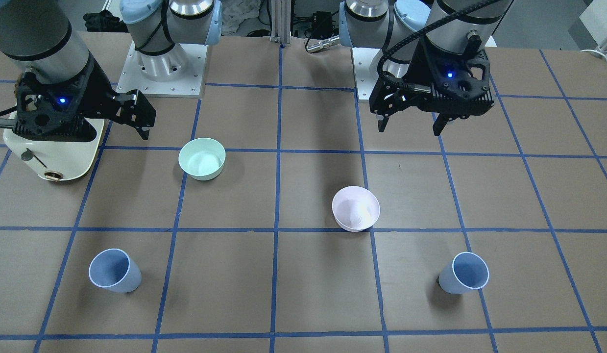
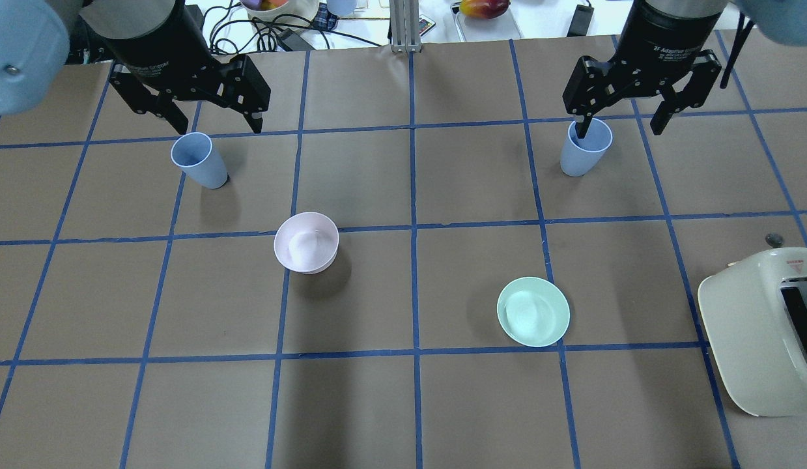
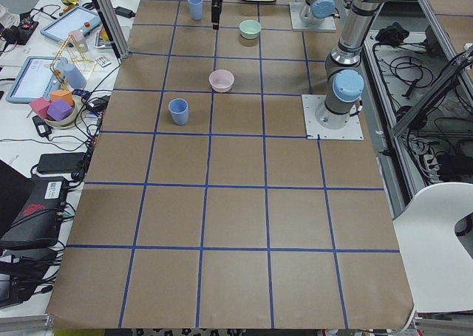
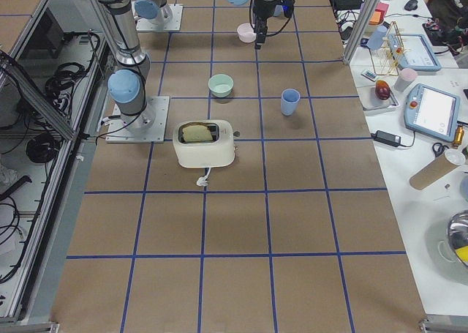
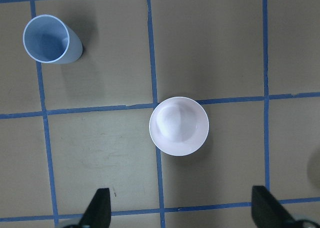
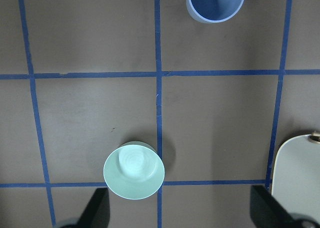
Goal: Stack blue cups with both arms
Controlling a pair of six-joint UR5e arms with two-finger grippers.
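Note:
Two pale blue cups stand upright and apart on the brown gridded table. One cup (image 2: 198,159) is on my left side and also shows in the left wrist view (image 5: 50,39). The other cup (image 2: 585,148) is on my right side and also shows in the right wrist view (image 6: 216,2). My left gripper (image 2: 217,127) is open and empty, high above the table. My right gripper (image 2: 619,130) is also open, empty and high. Neither gripper touches a cup.
A pale pink bowl (image 2: 306,242) sits left of centre, and a mint-green bowl (image 2: 533,311) sits right of centre. A cream toaster (image 2: 761,326) stands at the right edge. The operators' bench with clutter (image 4: 417,77) lies beyond the far table edge.

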